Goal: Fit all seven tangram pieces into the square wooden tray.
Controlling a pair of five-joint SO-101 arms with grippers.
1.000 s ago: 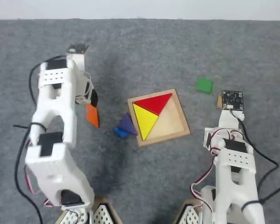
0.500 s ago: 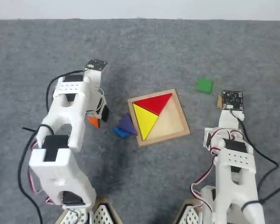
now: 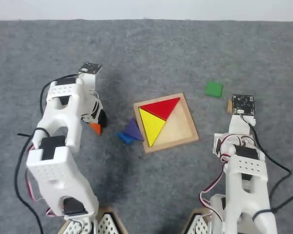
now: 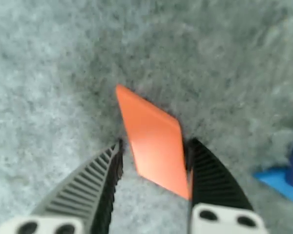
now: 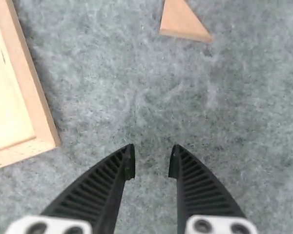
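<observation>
L claw (image 4: 154, 145) swung back left, angled down, narrowly astride orange piece (image 4: 150, 129).

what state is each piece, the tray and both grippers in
tray, partly filled
red triangle, in tray
yellow triangle, in tray
orange piece, on carpet, outside tray
blue piece, outside tray
purple piece, outside tray
green square, outside tray
wooden triangle, outside tray
left gripper, open astride orange piece
right gripper, open, empty

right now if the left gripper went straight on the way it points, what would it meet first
The orange piece, lying between the open fingers of the left gripper; the fingers would likely straddle it and reach the carpet. How far off is unclear.
</observation>
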